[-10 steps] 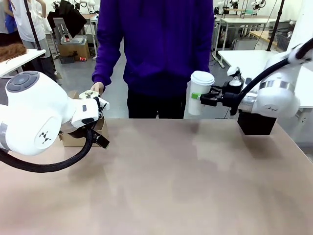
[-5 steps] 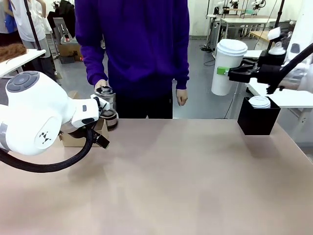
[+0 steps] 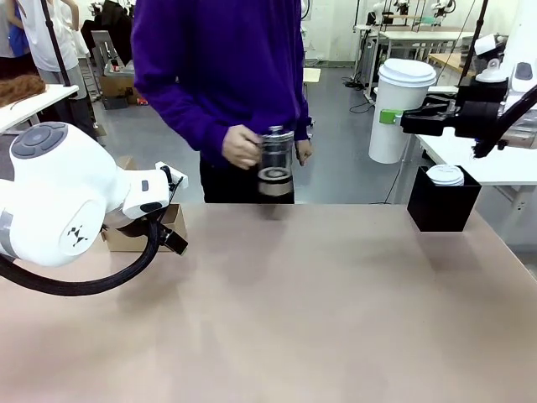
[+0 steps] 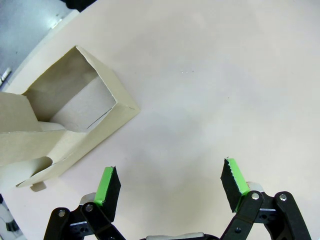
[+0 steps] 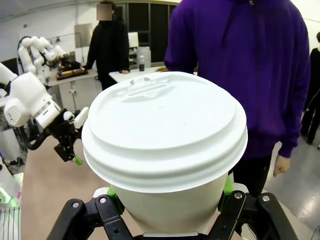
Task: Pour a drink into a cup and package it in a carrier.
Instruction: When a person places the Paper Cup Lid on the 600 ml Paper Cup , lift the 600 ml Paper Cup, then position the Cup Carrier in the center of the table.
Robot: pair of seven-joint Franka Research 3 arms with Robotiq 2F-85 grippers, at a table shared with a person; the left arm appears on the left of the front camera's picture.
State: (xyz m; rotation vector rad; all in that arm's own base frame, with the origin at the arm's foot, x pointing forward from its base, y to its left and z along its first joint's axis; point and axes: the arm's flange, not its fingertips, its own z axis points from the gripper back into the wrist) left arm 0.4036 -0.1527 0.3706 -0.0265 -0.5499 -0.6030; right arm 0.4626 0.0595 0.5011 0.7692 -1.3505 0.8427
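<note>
Front view: the right fingers pinch the tall lidded cup aloft at two o'clock. Its thin paper probably dents easily, so a gentle mid-wall hold suits, and the bench centre lies bare. Left wrist view: the left fingers are spread, with the light cardboard carrier at ten o'clock. Right wrist view: the fingers clamp the cup below its lid.

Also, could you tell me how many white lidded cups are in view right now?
1. The tall cup is held aloft at the far right by the right gripper; spare white lids sit in the black box on the table below it. Others may be hidden.
</note>
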